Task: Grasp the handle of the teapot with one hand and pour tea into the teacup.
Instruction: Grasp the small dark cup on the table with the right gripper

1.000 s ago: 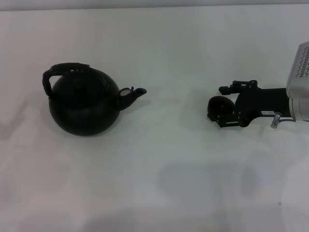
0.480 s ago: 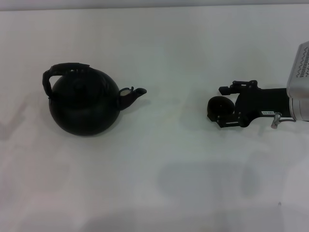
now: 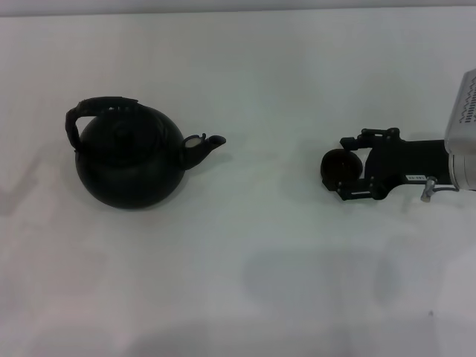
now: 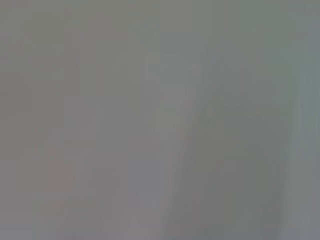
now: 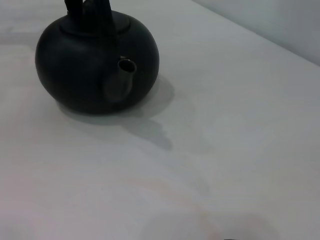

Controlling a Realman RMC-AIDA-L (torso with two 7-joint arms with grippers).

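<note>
the right gripper [image 3: 336,170] grasps the teacup [image 3: 341,166], contents unseen, well apart from the teapot [image 3: 130,160], whose spout [image 5: 120,77] opening only the right wrist view shows.

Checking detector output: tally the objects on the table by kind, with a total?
Teapot: 1
Teacup: 1, at the right gripper
Total: 2, both black. Left gripper not in view.
</note>
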